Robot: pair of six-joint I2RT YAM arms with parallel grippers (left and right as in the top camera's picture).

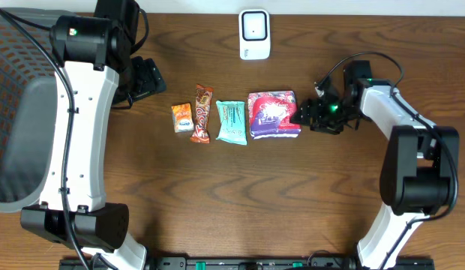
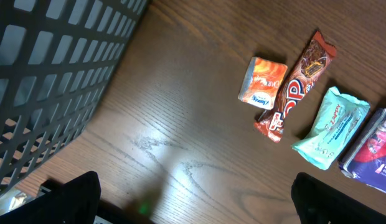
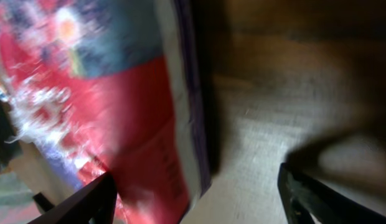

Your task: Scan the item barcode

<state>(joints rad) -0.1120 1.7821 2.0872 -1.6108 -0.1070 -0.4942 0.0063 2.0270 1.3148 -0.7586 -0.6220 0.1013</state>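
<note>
Purple pack (image 1: 274, 114) mid-desk (image 1: 217, 202), nearer far edge. Likely light, soft, slick film; pinch right edge flat. Right claw (image 1: 306, 117) jaws apart, straddling that edge, unclamped. Left claw (image 2: 199, 196) wide open, empty.

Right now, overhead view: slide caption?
Right pincer open at the edge of the purple-red plastic packet on the brown wooden table.

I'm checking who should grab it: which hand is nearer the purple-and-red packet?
Right. The right hand is at the purple-and-red packet, at its edge; the left hand hangs far off, beyond the orange snack, near the basket.
</note>
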